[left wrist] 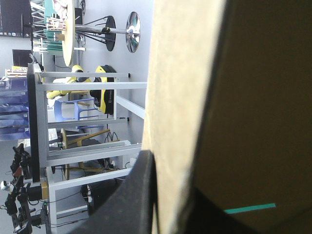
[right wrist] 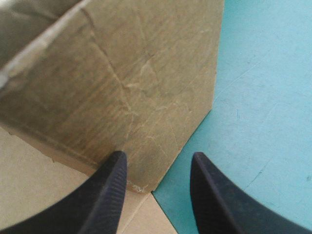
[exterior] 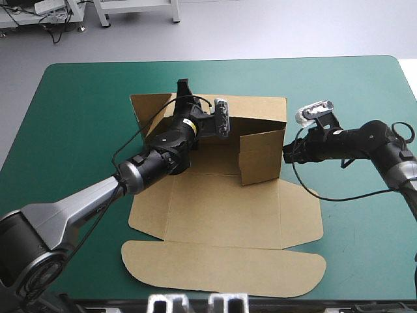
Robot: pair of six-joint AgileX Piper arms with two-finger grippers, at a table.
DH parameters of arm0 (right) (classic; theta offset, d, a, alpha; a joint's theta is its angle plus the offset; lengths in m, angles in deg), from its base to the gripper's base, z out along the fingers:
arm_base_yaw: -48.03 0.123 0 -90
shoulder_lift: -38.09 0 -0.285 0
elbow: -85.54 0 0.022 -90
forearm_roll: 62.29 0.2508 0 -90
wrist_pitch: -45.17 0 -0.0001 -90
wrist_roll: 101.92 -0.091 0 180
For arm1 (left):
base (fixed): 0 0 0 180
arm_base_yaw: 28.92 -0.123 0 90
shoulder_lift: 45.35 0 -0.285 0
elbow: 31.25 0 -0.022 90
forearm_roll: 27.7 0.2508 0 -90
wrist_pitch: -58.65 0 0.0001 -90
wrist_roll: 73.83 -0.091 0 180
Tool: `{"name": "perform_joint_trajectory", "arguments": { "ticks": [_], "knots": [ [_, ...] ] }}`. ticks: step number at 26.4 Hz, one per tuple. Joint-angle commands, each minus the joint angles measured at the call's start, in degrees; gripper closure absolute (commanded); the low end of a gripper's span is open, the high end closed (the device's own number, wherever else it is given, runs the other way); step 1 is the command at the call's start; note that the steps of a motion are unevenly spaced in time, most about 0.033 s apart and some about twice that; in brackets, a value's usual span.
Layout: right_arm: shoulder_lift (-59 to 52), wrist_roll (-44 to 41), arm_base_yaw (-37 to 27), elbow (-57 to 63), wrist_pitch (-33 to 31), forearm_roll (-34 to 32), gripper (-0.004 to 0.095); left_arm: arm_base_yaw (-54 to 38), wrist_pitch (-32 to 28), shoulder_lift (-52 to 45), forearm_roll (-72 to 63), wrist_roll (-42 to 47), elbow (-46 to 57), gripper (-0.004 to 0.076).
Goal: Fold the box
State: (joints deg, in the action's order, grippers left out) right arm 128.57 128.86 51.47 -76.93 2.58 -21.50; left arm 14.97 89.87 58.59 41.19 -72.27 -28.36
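The brown cut-board box (exterior: pixel 228 208) lies mid-frame in the high view on the teal-green table cover (exterior: pixel 78 117), its long axis running top to bottom, with the lid flap (exterior: pixel 221 267) flat at the bottom and the back wall (exterior: pixel 254 107) raised above centre. The left gripper (exterior: pixel 185 91), upper centre-left, is all but closed, pinching that wall's top edge. The right gripper (exterior: pixel 287 154), at centre right, is spread and holds nothing; the raised right panel (exterior: pixel 260 156) stands just ahead, its outer corner between the black fingers (right wrist: pixel 112 195), so this arm looks nearer for pressing it inward
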Motion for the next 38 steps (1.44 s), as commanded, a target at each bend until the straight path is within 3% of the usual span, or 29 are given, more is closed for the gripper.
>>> {"name": "perform_joint_trajectory", "arguments": {
  "ticks": [1, 18, 27, 35, 38],
  "knots": [
    [-2.3, 2.9, 0.1, -1.6, -2.8, 2.3, 0.0459, 0.3, 1.8, -1.3, -2.2, 2.1, -0.5, 0.0734],
    [-2.3, 5.2, 0.1, -1.6, -8.8, 3.6, 0.046, 0.3, 1.7, -1.3, -2.1, 2.3, -0.5, 0.0734],
    [-2.2, 13.5, 0.1, -1.1, -2.8, 10.3, 0.046, 0.3, -0.9, -1.3, -1.0, 2.3, -0.5, 0.0734],
    [3.3, 13.9, 0.1, -0.9, 1.8, 18.9, 0.0465, 0.3, -1.3, -1.3, -1.2, 2.4, -0.5, 0.0734],
    [5.4, 15.0, 0.1, -0.9, 5.9, 22.6, 0.0585, 0.3, -2.8, -1.3, -1.2, 2.4, -0.5, 0.0734]
  ]
}}
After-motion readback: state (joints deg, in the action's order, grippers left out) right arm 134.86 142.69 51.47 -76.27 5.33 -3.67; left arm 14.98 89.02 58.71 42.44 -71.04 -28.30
